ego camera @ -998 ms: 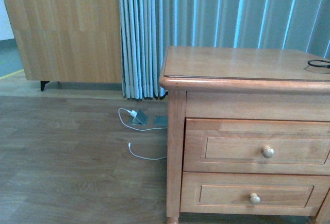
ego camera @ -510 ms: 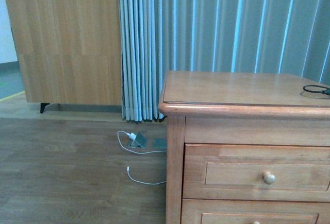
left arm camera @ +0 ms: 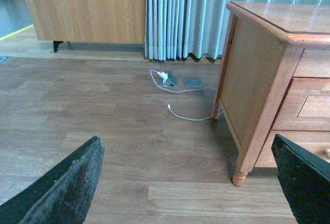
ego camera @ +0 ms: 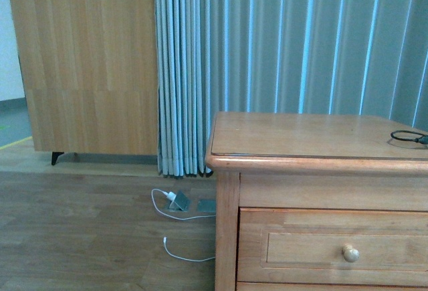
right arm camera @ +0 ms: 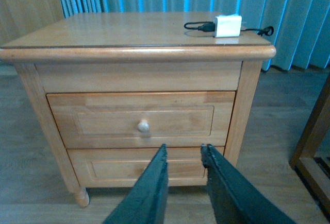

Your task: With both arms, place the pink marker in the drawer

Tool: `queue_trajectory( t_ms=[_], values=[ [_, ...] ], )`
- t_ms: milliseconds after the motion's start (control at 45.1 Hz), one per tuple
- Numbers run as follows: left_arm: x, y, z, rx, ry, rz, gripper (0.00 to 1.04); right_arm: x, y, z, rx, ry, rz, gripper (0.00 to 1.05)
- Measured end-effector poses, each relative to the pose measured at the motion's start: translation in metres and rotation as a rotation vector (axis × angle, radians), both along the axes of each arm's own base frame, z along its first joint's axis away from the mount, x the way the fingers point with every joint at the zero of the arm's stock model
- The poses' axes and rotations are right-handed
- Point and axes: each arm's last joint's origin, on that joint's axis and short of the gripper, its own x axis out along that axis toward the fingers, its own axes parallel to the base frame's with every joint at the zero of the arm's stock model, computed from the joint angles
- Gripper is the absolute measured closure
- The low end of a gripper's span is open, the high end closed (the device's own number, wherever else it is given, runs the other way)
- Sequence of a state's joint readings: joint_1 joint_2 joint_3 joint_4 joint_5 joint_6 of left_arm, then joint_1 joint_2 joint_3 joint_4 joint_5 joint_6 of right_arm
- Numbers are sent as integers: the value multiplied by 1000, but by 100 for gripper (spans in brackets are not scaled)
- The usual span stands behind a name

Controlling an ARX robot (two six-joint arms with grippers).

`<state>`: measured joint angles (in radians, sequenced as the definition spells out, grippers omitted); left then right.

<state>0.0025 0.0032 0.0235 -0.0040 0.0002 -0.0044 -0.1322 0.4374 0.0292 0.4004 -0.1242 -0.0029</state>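
The pink marker is not in any view. The drawer is the upper one of a light-brown nightstand, closed, with a small round knob. It also shows in the right wrist view, above the lower drawer front. My right gripper is partly open and empty, held in front of the nightstand just below the drawer's knob. My left gripper is open wide and empty over the wooden floor, left of the nightstand. Neither arm shows in the front view.
A white charger with a black cable lies on the nightstand top. A white cable and floor socket lie on the floor by the curtain. A wooden cabinet stands at back left. A wooden frame stands right of the nightstand.
The front view has risen: the nightstand sits lower in frame, the lower drawer has dropped out of view, and the cabinet's top edge now shows.
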Motion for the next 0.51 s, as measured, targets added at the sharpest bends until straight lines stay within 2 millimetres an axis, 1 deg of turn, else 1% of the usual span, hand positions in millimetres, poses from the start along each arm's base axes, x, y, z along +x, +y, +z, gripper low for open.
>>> queue_trajectory(
  t_ms=[44,89,111,177,510],
  values=[
    [0,0,0,0,0,0,6,-2,2,-5,-1,-9,-6,91],
    [0,0,0,0,0,0,6,-3,7,-5,-1,-9,-22,102],
    [0,0,0,0,0,0,6,-4,10,-5,-3,-9,-11,103],
    [0,0,0,0,0,0,6,-7,13,-4,-1,-16,11,103],
    [0,0,0,0,0,0,6,-15,13,-4,-1,-16,5,103]
  ],
)
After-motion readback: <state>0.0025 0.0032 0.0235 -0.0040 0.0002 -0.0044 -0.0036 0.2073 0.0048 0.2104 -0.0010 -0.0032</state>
